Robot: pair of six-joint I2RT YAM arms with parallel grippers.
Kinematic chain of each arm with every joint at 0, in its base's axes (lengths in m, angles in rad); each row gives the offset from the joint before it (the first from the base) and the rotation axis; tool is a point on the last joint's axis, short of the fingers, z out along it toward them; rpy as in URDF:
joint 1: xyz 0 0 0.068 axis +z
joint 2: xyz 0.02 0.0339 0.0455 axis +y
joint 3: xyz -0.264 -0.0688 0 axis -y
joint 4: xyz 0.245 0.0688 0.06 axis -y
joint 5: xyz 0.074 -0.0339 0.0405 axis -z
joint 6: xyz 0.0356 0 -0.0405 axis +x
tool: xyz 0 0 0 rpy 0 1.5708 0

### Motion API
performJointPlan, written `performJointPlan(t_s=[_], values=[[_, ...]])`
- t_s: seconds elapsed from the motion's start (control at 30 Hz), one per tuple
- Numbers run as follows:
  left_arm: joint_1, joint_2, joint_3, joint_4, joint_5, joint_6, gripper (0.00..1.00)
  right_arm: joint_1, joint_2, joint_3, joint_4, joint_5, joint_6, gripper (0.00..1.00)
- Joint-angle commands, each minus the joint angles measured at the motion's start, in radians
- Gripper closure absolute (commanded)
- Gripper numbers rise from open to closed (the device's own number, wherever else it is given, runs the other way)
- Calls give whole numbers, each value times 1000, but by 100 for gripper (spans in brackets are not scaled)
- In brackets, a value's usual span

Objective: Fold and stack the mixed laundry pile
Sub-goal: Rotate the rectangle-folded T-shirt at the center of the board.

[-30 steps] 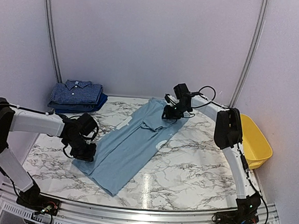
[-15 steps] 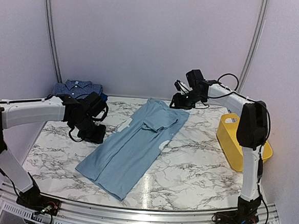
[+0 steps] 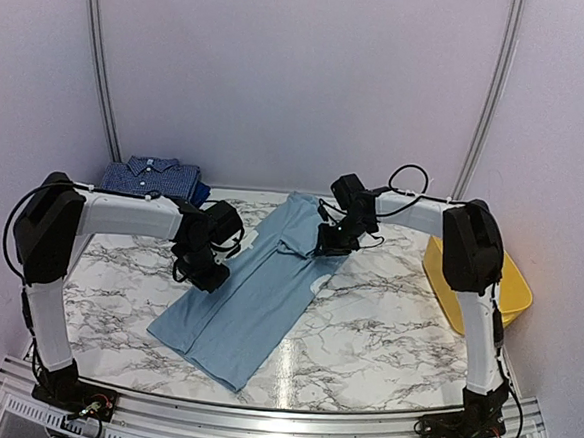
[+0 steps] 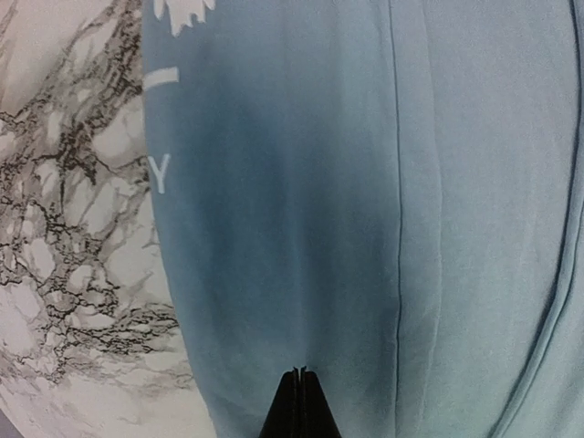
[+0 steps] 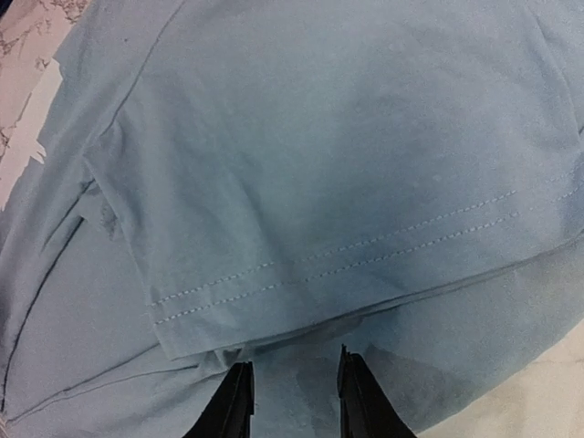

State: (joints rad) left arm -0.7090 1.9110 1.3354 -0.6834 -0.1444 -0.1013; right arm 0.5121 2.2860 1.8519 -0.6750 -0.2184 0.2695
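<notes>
As T-shirt (image 4: 301, 182) lies flat, left pincer (image 4: 298, 379) above

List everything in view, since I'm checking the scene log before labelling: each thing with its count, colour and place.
T-shirt: one, light blue, spread flat diagonally across mid-table.
check shirt: one, navy small-check, folded, far left corner.
dark-blue piece: one, solid dark blue, under the check shirt.
tub: one, yellow, at the table's right edge.
table: one, white marble with grey veins.
left gripper: one, black, shut, over the T-shirt near its left edge.
right gripper: one, black, open, over the T-shirt's stitched sleeve hem.
</notes>
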Motion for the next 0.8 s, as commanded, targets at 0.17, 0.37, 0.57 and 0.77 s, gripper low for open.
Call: performJointPlan(t_s=[0.17,0.37,0.57,0.77], values=[[-112,18,-136,-18,19,-14,100,-7,130,104,-55,104,-48,74],[-237,26,-153,-15,83,-143,100,-22,235,253,-80,117,-115,75],[-317,76,-14,-16,138,-237,100,-23,336,451,-64,90,-198,72],[-309,35,35,-18,76,-267,100,-24,223,481,-55,44,-202,60]])
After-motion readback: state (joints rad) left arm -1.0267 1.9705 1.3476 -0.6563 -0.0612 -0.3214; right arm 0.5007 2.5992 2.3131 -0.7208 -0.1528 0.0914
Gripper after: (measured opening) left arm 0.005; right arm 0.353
